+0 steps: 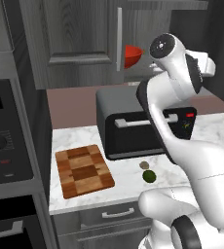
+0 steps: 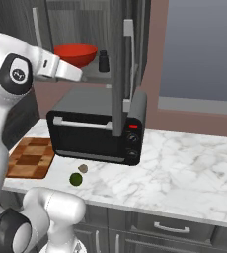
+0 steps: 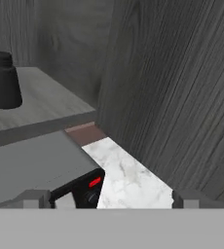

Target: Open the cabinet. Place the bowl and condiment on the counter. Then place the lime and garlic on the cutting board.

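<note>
**Cabinet open, bowl and condiment not yet taken down**

In the left base view, the arm rises at 4 o'clock and reaches up toward the cabinet (image 1: 80, 34). The red bowl (image 1: 132, 55) sits on the shelf at 12 o'clock. The lime (image 1: 149, 176) and garlic (image 1: 144, 165) lie close together on the counter (image 1: 75, 138), at 3 o'clock from the cutting board (image 1: 83, 170).

In the right base view, the door (image 2: 119, 69) stands swung out above the toaster oven (image 2: 98, 131). The condiment (image 2: 104, 61) stands just beside the bowl, at its 3 o'clock.

In the hand view, the gripper (image 3: 111, 198) has its fingers spread wide and holds nothing. The condiment is at 10 o'clock on the shelf (image 3: 46, 97), well apart from the fingers.

The opening step seems done. The next move probably calls for turning the hand toward the shelf and closing on the bowl or the condiment.
</note>
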Robot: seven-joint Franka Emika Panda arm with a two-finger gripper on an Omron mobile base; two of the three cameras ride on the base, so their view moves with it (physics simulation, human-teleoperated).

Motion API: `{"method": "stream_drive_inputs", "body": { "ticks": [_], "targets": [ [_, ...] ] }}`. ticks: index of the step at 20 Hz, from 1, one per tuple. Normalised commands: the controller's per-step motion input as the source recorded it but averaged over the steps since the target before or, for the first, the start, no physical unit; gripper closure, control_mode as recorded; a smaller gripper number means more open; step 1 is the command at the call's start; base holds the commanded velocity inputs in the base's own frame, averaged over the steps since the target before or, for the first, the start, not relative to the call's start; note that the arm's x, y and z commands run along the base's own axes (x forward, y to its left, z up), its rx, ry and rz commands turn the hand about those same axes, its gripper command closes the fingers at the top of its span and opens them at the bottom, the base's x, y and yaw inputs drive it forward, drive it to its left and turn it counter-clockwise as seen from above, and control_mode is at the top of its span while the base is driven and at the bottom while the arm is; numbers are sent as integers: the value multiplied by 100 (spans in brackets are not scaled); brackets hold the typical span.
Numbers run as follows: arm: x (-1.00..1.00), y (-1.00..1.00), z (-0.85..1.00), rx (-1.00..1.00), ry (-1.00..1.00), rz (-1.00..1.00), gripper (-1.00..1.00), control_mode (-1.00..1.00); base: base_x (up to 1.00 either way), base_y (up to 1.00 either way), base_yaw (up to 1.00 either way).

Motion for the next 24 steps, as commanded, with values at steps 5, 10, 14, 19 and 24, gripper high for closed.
{"method": "stream_drive_inputs", "body": {
  "ticks": [5, 10, 14, 19, 24],
  "targets": [
    [-28, 20, 0, 7, 1, 30, -100, -100, 0, 0, 0],
    [-27, 24, -1, 4, 2, 30, -100, -100, 0, 0, 0],
    [-8, 27, 0, 7, 0, 27, -100, -100, 0, 0, 0],
    [9, 36, 0, 9, 0, 21, -100, -100, 0, 0, 0],
    [32, 40, 3, 4, -1, 15, -100, -100, 0, 0, 0]
  ]
}}
